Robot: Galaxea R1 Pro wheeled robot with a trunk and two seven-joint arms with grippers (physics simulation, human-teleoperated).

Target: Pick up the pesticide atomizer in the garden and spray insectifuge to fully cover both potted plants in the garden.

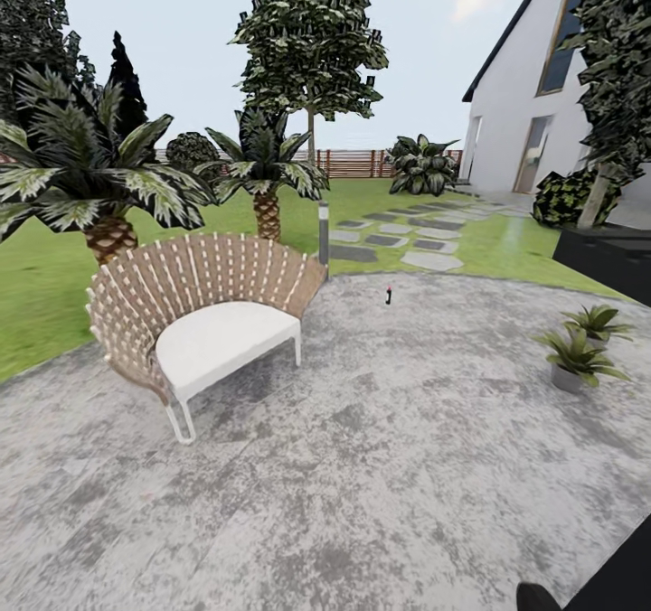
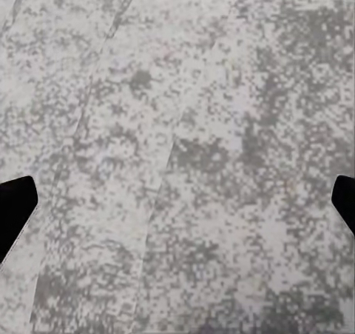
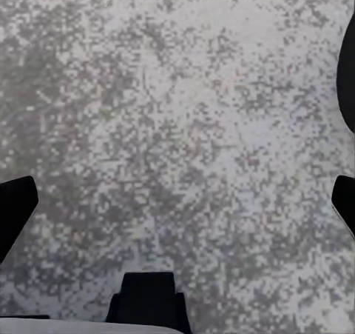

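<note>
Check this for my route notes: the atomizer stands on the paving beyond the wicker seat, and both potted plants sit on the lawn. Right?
Not quite. The head view shows both potted plants on the grey paving, not the lawn. The atomizer does stand on the paving beyond the wicker seat.

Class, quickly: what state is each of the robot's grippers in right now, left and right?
Left gripper: open, fingers spread wide, nothing between them, grey paving beneath.
Right gripper: open, empty, over the same paving.
</note>
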